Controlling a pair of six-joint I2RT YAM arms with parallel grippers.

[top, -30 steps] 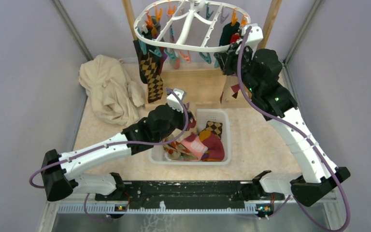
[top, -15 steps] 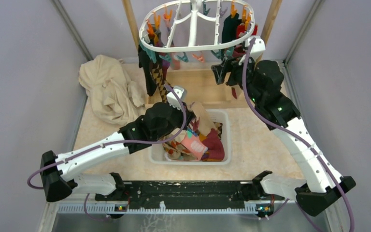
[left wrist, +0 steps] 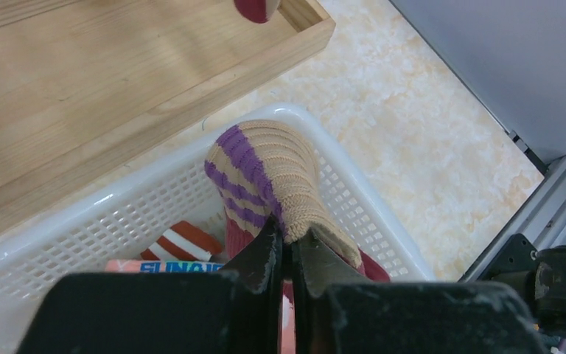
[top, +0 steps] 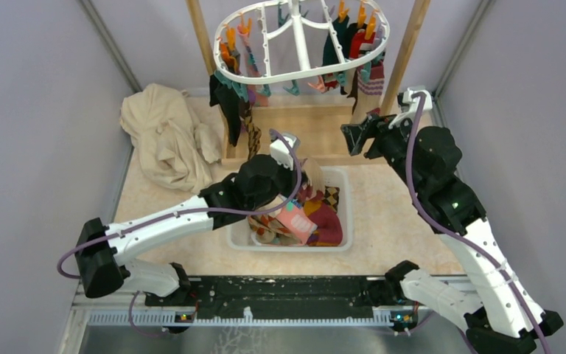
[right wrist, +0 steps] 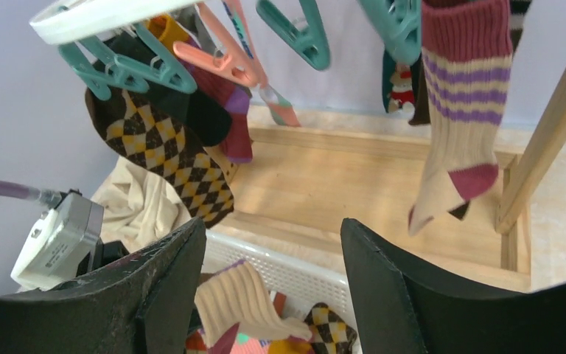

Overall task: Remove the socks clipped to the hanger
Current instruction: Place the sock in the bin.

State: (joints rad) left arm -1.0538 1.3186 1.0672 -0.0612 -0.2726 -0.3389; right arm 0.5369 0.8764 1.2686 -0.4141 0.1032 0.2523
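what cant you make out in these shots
- Top view: left arm covers part of the basket, so its contents are partly hidden.
- Left wrist: the left end effector hides the lower end of the striped sock.
- Right wrist: the hanger is cut off by the top edge; clipped socks can't be counted.

The white oval hanger (top: 299,74) is hanging overhead, dark and argyle socks (top: 230,110) dangling at its left end, a maroon-cuffed striped sock (right wrist: 460,103) at its right, while a tan purple-banded sock (left wrist: 265,177) is drooping lower down, unclipped.
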